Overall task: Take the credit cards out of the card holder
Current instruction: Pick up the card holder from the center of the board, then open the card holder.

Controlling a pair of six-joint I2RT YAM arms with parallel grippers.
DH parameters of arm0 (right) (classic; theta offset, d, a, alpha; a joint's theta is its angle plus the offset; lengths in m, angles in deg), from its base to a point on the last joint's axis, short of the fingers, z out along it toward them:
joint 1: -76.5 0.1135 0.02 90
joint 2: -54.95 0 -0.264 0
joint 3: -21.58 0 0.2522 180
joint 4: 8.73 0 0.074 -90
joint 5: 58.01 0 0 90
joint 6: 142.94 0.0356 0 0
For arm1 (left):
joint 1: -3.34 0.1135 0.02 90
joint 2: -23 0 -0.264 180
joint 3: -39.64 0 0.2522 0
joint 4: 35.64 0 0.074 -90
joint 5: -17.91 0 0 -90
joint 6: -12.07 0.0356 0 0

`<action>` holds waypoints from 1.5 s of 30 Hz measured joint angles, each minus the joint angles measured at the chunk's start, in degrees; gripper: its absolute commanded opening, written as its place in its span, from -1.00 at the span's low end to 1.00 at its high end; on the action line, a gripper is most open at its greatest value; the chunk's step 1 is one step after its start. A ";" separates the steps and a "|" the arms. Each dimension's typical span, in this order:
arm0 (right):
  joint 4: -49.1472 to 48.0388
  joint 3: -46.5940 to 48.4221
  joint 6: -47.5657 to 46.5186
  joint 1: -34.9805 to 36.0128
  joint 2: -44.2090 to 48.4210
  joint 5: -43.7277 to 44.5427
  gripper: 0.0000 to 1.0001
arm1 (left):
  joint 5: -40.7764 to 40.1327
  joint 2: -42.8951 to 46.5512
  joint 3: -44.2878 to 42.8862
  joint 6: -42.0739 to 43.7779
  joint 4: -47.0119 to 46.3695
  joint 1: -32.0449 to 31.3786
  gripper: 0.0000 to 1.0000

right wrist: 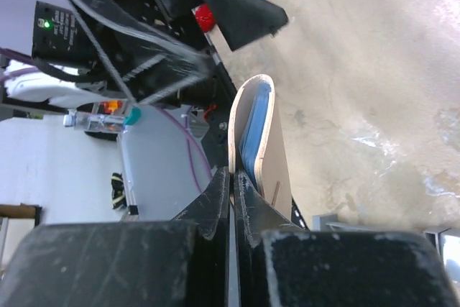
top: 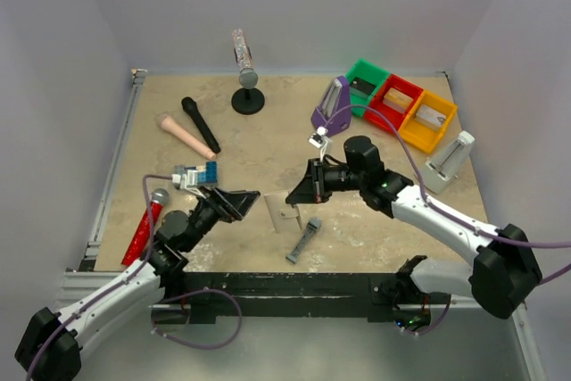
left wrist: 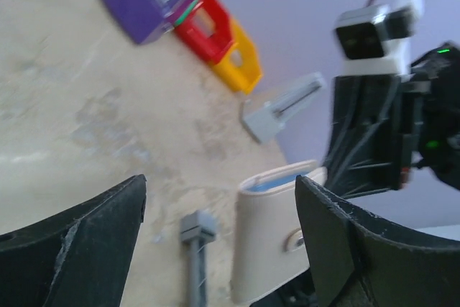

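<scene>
Overhead, layout: two arms reach inward over the beige worktop (top: 178,104), their end effectors facing each other near its front centre.
Card holder (right wrist: 279,163): pale on the outside and partly folded, its two leaves standing slightly apart. It sits between the two end effectors.
Card holder, long axis: in the right wrist view it runs straight out from the right end effector toward the left arm. In the left wrist view it stands on edge, the gap between the leaves facing up.
Credit cards: a blue surface shows between the leaves. Whether it is a card or the lining cannot be told, and no single card can be made out.
Right end effector (right wrist: 231,177): fingers pressed together, pinching one leaf of the card holder at its near end. The other leaf passes outside the fingers.
Left end effector (left wrist: 221,185): fingers spread wide, nothing gripped. Its tips sit just beside the card holder's free end, and contact cannot be judged.
Support: whether the card holder's lower edge touches the worktop is hidden.
Grey bar (top: 303,240): lies flat on the worktop just in front of the card holder, set on a diagonal.
Blue toy brick (top: 194,176): sits beside the left arm, apart from the card holder.
Coloured bins (top: 397,104): green, red and yellow, in a row at the far right corner.
</scene>
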 measured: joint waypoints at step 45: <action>-4.35 -2.84 9.70 0.48 8.61 -5.33 -1.00 | 29.40 -22.34 0.00 -5.57 -42.93 0.00 -0.01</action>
